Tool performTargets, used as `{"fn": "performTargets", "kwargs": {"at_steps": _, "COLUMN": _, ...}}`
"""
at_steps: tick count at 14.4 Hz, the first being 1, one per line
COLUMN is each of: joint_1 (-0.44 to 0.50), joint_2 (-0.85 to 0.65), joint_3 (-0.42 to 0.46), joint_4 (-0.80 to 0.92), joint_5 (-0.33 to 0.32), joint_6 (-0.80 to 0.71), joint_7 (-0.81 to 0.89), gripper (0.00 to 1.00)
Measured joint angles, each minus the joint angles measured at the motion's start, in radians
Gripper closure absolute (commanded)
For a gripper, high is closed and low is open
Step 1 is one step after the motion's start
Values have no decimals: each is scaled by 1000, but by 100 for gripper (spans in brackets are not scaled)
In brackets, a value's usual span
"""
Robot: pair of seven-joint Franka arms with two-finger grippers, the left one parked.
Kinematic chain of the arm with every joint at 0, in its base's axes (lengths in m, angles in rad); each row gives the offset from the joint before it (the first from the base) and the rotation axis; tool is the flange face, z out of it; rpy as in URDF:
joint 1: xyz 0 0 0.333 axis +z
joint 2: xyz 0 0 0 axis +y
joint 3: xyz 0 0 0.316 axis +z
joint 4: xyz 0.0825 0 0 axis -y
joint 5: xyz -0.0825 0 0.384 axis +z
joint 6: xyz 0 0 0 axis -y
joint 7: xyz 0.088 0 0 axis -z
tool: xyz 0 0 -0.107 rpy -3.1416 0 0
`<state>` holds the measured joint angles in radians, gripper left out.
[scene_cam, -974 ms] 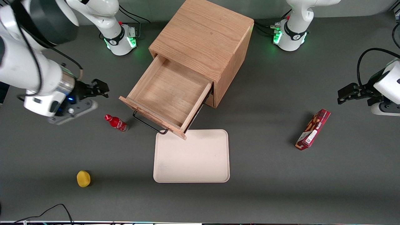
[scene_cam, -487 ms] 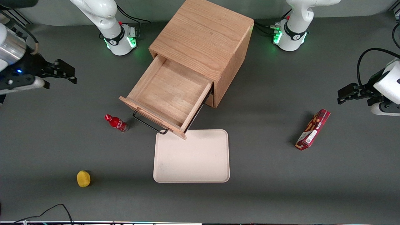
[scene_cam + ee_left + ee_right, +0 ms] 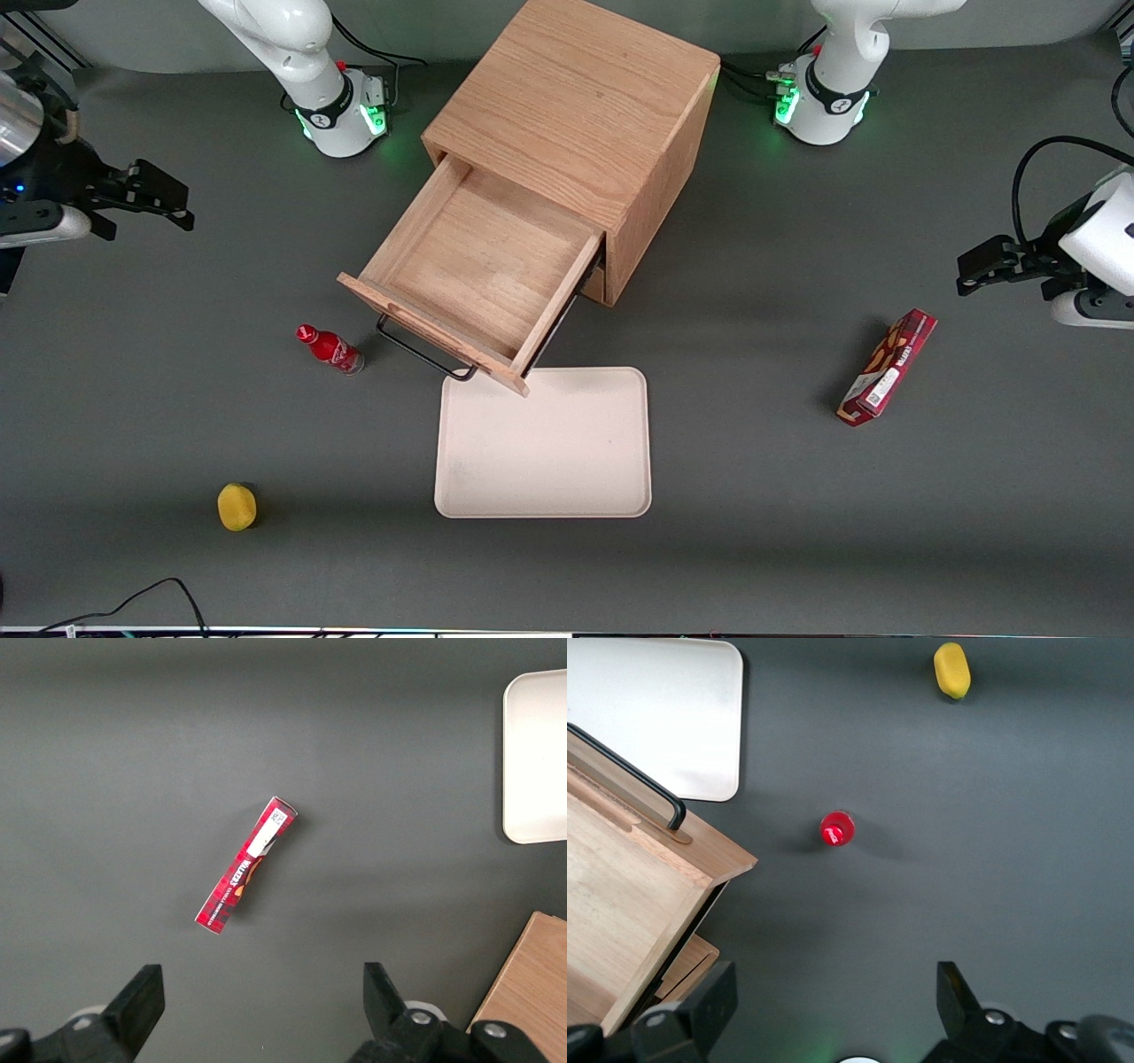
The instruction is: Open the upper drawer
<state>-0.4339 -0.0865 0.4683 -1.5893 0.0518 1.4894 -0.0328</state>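
Observation:
The upper drawer (image 3: 478,266) of the light-oak cabinet (image 3: 585,97) stands pulled far out, its inside bare, its black bar handle (image 3: 423,353) toward the front camera. It also shows in the right wrist view (image 3: 620,895) with the handle (image 3: 629,771). The bottom drawer (image 3: 687,961) stays in. My right gripper (image 3: 159,197) is open and empty, high above the table at the working arm's end, well away from the drawer. In the right wrist view the gripper (image 3: 833,1010) has its jaws wide apart over bare table.
A small red bottle (image 3: 330,347) stands beside the drawer front. A cream tray (image 3: 542,443) lies just in front of the drawer. A yellow lemon (image 3: 236,506) lies near the table's front edge. A red snack box (image 3: 888,367) lies toward the parked arm's end.
My right gripper has pulled back from near the red bottle, rising and moving away toward the working arm's end of the table. The drawer has not moved.

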Motion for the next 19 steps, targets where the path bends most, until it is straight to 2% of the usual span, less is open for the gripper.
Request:
{"fn": "performTargets", "kwargs": {"at_steps": 4, "joint_1": 314, "joint_2": 0, "joint_3": -300, "joint_4": -5, "joint_5": 1, "joint_6": -4, "joint_7": 0, "gripper": 0}}
{"fn": "performTargets", "kwargs": {"at_steps": 6, "joint_1": 402, "joint_2": 4, "joint_3": -365, "joint_4": -15, "joint_5": -2, "joint_6": -4, "joint_7": 0, "gripper": 0}}
{"fn": "performTargets", "kwargs": {"at_steps": 10, "joint_1": 431, "joint_2": 16, "joint_3": -378, "joint_4": -21, "joint_5": -4, "joint_6": -3, "joint_7": 41, "gripper": 0}}
{"fn": "performTargets", "kwargs": {"at_steps": 13, "joint_1": 493, "joint_2": 20, "joint_3": -446, "joint_4": -21, "joint_5": -4, "joint_6": 11, "joint_7": 98, "gripper": 0}}
{"fn": "performTargets", "kwargs": {"at_steps": 19, "joint_1": 483, "joint_2": 25, "joint_3": -477, "joint_4": -21, "joint_5": -4, "joint_6": 34, "joint_7": 123, "gripper": 0}}
